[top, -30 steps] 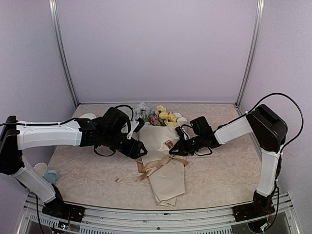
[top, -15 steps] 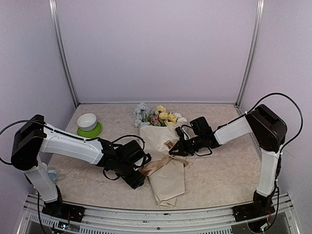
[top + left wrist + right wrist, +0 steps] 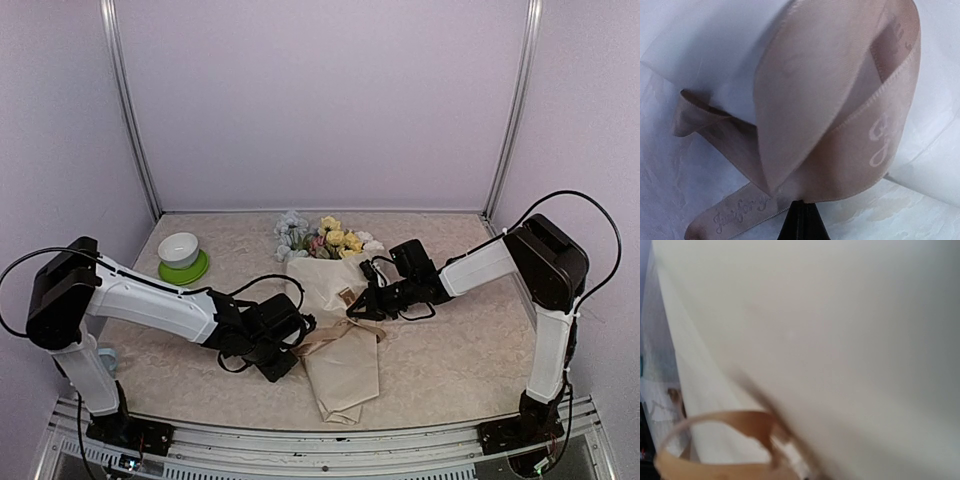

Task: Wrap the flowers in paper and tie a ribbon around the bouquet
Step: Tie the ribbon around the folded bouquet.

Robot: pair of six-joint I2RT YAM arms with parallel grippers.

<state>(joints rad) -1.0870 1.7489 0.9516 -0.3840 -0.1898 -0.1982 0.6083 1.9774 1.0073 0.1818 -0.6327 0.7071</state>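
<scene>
Where the paper (image 3: 345, 378) cone's narrow end points toward the arms, the left gripper (image 3: 798, 221) pinches the ribbon (image 3: 840, 125) looped across the cone's middle. Beyond it, the right gripper (image 3: 355, 310) is clenched at the cone's right edge; what it holds is unclear. Flowers (image 3: 335, 238) top the far end.

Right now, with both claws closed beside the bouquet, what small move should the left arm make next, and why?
Probably draw the left claw a little leftward, away from the bouquet. It is shut on a slack, looping end of the ribbon, the right claw seems to pinch the other side, and the tie looks loose.
</scene>
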